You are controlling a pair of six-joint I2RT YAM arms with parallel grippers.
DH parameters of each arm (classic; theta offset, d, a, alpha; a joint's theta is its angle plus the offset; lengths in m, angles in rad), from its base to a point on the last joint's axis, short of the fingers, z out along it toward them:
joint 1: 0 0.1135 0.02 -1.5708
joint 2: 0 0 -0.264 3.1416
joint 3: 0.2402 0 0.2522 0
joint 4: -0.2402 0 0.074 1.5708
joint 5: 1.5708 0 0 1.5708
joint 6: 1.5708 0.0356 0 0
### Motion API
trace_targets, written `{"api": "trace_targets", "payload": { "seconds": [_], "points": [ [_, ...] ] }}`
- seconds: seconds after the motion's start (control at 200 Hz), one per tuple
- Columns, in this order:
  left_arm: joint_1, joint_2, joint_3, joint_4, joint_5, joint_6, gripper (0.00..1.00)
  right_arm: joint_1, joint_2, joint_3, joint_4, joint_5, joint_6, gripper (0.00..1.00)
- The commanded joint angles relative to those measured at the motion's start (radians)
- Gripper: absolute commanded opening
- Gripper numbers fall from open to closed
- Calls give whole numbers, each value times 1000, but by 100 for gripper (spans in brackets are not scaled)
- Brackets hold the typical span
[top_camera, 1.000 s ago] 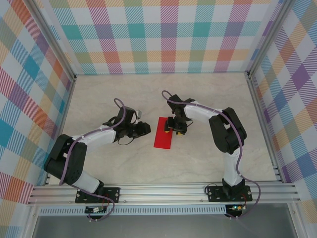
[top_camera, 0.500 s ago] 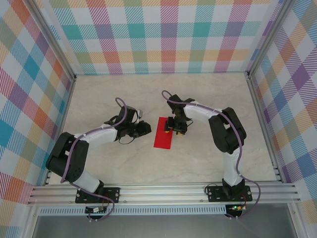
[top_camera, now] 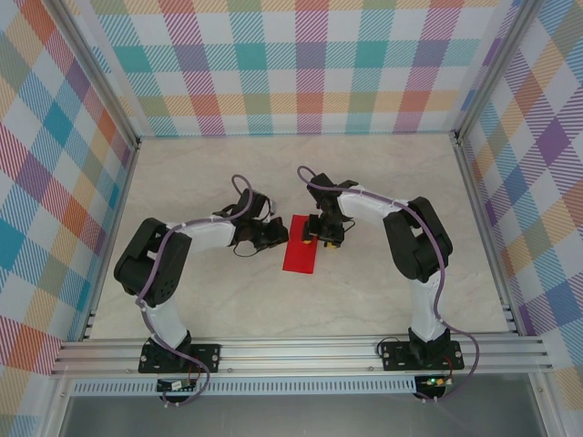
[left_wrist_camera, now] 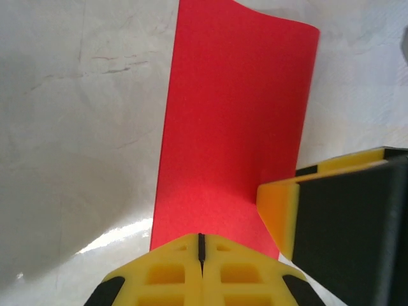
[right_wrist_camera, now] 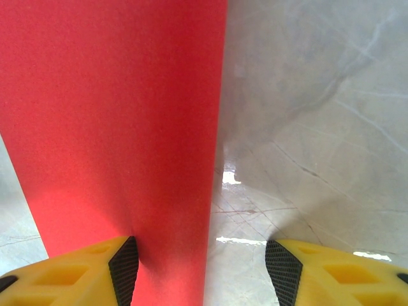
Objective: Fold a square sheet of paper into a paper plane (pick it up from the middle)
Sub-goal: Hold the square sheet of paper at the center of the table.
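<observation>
The square sheet of paper (top_camera: 298,251) is bright red and folded into a narrow rectangle, lying flat mid-table. My left gripper (top_camera: 275,235) is at its left edge; in the left wrist view the gripper (left_wrist_camera: 201,239) is shut, its yellow tips over the near edge of the sheet (left_wrist_camera: 236,115). My right gripper (top_camera: 319,234) is on the sheet's upper right part. In the right wrist view the gripper (right_wrist_camera: 204,271) is open and straddles the long edge of the paper (right_wrist_camera: 115,115), with one finger (right_wrist_camera: 121,264) on the paper and the other over bare table. No paper plane shape has formed.
The marble-look table (top_camera: 392,191) is walled by plaid panels (top_camera: 291,64) on three sides. An aluminium rail (top_camera: 301,350) runs along the near edge by the arm bases. The right gripper's finger (left_wrist_camera: 338,210) sits close to my left gripper's tips.
The left arm has swung right, bringing its gripper from beside the paper to the sheet's left edge. The right arm and the paper have stayed put.
</observation>
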Motion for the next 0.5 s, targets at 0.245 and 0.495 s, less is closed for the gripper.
{"api": "trace_targets", "payload": {
  "seconds": [0.245, 0.495],
  "points": [
    [-29, 87, 81, 15, 31, -20, 0, -3, 105, -51, -12, 75, 5, 61],
    [-30, 135, 103, 0, 16, -18, 0, -3, 108, -54, -13, 73, 5, 61]
  ]
}}
